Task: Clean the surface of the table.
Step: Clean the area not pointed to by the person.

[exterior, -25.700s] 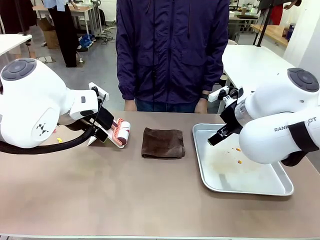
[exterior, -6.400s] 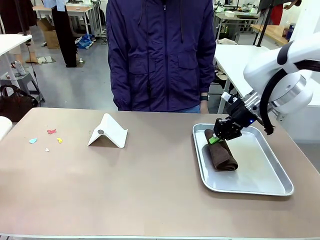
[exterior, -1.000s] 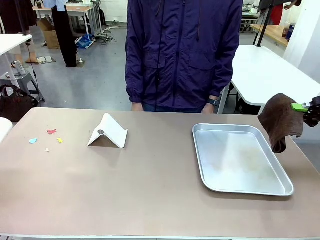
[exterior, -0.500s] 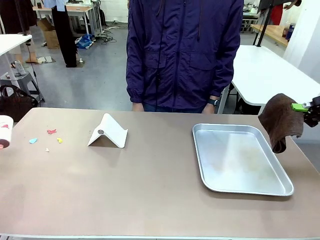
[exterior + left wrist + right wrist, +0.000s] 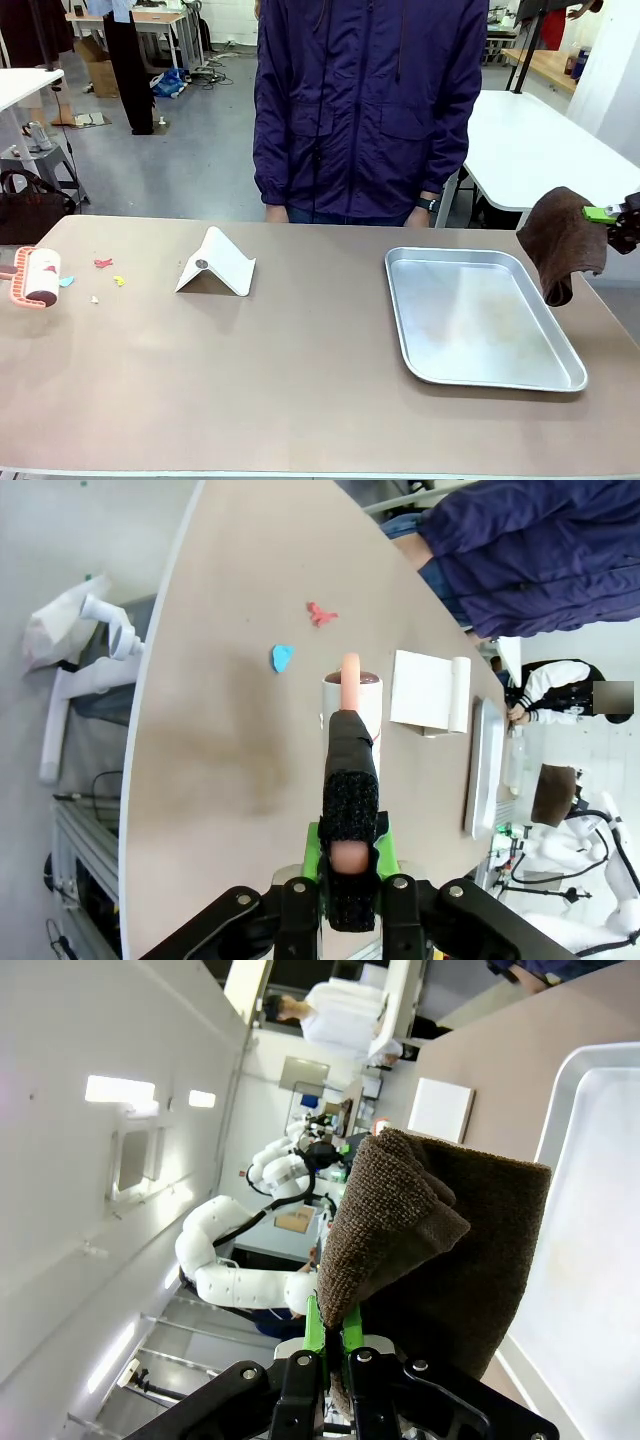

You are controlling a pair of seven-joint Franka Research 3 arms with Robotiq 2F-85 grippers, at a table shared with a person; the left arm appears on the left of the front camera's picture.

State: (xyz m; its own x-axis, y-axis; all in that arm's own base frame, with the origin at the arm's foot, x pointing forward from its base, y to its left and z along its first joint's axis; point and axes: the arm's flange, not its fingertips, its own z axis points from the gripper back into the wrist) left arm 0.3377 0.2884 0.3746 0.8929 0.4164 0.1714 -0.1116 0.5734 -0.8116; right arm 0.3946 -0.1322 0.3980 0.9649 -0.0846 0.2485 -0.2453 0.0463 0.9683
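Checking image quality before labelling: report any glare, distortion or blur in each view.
Front view: sharp, with a pale sheen on the tray. Left wrist view: wide-angle bend bows the table edge. Right wrist view: wall lights blown out; the cloth is crisp.

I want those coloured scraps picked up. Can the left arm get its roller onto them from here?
Probably yes: the lint roller in the left gripper is just beside the scraps, with bare table between.

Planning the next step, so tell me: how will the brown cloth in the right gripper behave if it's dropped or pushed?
Probably floppy: the brown cloth droops in folds below the right gripper. Likely light, since a pinch at one edge holds it. Its thick nap suggests it would drag and bunch rather than slide.
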